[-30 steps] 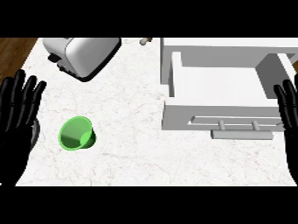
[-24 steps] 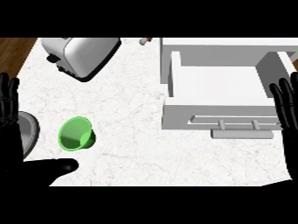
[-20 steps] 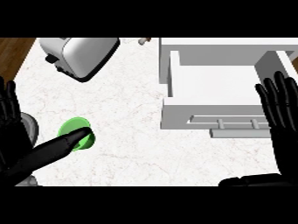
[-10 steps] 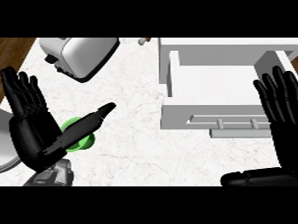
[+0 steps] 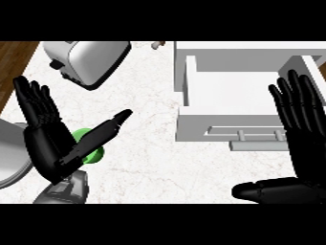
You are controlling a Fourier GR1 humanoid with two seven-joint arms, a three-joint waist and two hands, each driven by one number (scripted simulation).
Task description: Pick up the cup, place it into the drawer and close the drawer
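A white marbled table [image 5: 158, 143] fills most of the view, evenly lit. Dark brown wooden floor [image 5: 3, 67] (plank-patterned) shows past its far left edge. A silver toaster [image 5: 88, 60] stands tilted at the back of the table, with a small pale object [image 5: 157, 45] just beside it, too small to tell.

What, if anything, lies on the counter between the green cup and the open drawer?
Nothing: in the head view, only bare counter separates the green cup from the open drawer, with the left hand open over the cup.
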